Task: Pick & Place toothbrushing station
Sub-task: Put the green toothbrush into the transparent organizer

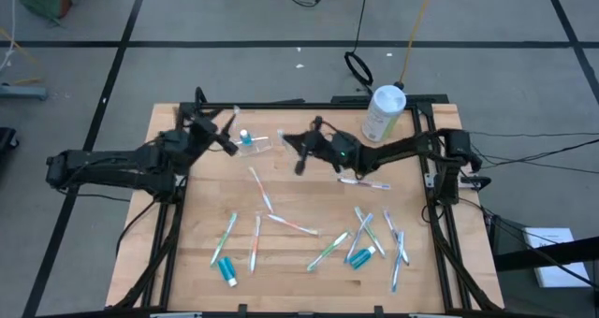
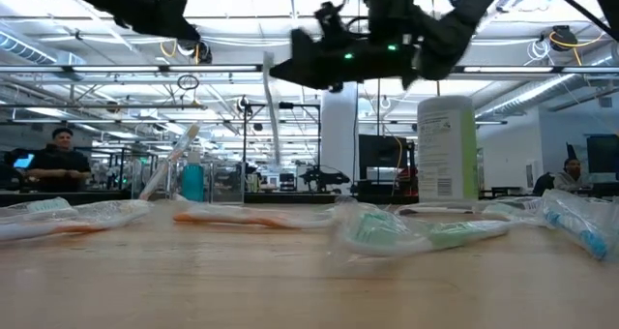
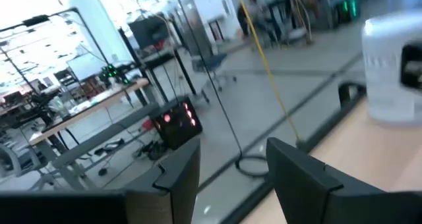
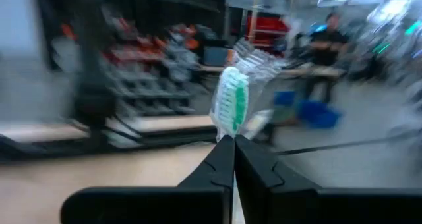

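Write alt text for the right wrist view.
The right gripper, jaws shut, holds a wrapped toothbrush with green and white bristles upright above the wooden table. Behind it lies a blurred workshop, with a person at a desk.

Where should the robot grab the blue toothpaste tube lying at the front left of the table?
Probably across the middle of the blue toothpaste tube, coming straight down from above. It lies flat on the table, apart from the nearby toothbrushes, so its long sides look free for the fingers.

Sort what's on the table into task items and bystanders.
Task items: clear cup holding a blue tube; toothbrush pinched in the right gripper; loose toothbrushes and toothpaste tubes on the table.

Bystanders: white canister with green label; cables on the floor.
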`<move>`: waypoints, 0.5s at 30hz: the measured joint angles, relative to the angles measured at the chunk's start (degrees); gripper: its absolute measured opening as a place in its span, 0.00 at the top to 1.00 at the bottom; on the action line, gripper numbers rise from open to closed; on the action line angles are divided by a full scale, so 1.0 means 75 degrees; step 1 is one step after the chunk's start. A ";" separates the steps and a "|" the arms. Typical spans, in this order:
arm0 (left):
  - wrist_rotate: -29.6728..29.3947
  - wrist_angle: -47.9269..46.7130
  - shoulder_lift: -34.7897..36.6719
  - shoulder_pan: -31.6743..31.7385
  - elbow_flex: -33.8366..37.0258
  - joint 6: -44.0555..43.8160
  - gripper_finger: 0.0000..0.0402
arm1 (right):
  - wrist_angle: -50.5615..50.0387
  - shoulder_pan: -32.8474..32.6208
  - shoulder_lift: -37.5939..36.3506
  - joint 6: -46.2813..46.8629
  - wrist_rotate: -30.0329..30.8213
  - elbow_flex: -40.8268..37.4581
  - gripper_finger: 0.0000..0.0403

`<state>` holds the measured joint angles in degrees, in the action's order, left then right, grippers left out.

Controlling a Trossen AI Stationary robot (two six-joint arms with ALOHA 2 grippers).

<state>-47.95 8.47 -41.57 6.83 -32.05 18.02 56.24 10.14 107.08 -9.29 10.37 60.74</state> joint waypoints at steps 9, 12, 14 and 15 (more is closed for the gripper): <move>-0.0098 -0.0082 0.0365 -0.0119 -0.0003 -0.0040 0.56 | 0.0067 0.0594 0.1434 -0.0942 -0.0206 0.2343 1.00; -0.0101 -0.0106 0.0362 -0.0131 -0.0003 -0.0077 0.56 | 0.0025 0.0780 0.1812 -0.0834 -0.0203 0.2585 1.00; -0.0098 -0.0188 0.0361 -0.0136 -0.0003 -0.0192 0.56 | 0.0191 0.0886 0.2023 -0.0699 -0.0209 0.2648 1.00; -0.0098 -0.0229 0.0359 -0.0136 -0.0003 -0.0292 0.56 | 0.0246 0.0934 0.2113 -0.0653 -0.0210 0.2655 1.00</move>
<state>-48.69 6.75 -38.87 5.80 -32.08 15.82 58.08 17.14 122.93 -14.19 8.80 80.66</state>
